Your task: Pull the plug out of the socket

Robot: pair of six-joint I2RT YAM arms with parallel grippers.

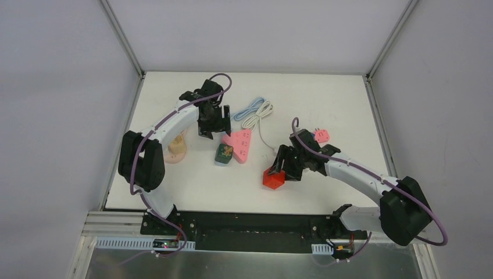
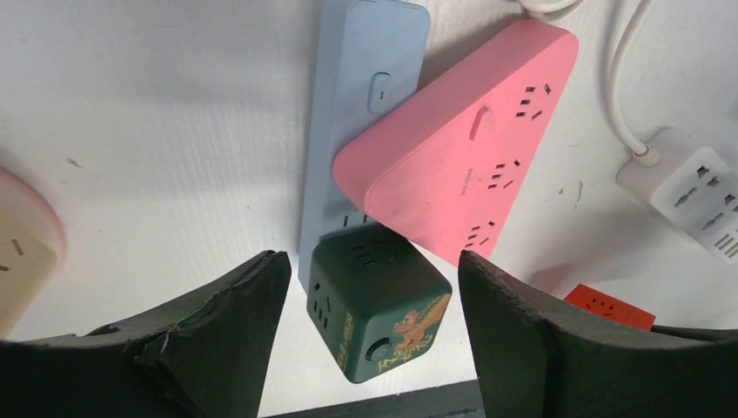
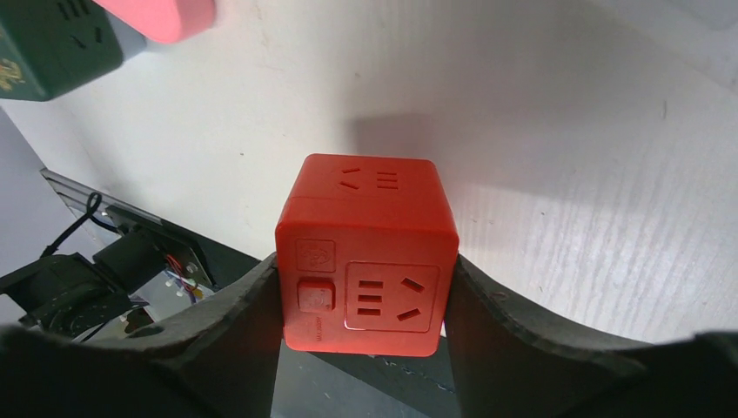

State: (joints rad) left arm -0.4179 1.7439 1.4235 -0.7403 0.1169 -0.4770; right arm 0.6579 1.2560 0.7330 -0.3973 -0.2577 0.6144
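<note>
A dark green cube socket (image 2: 379,309) with a gold dragon print sits on the near end of a light blue power strip (image 2: 357,131). A pink triangular strip (image 2: 461,165) lies over the blue one. My left gripper (image 2: 374,335) is open, its fingers apart on either side of the green cube and above it; from above it (image 1: 214,132) hovers by the pink strip (image 1: 238,145) and green cube (image 1: 224,154). My right gripper (image 3: 365,300) is shut on a red cube socket (image 3: 365,252), also seen from above (image 1: 273,179).
A white strip (image 2: 696,196) with its cable (image 1: 256,113) lies right of the pink strip. A small pink plug block (image 1: 321,136) sits behind the right arm. A beige round socket (image 1: 174,150) stands at the left. The table's front edge is just below the red cube.
</note>
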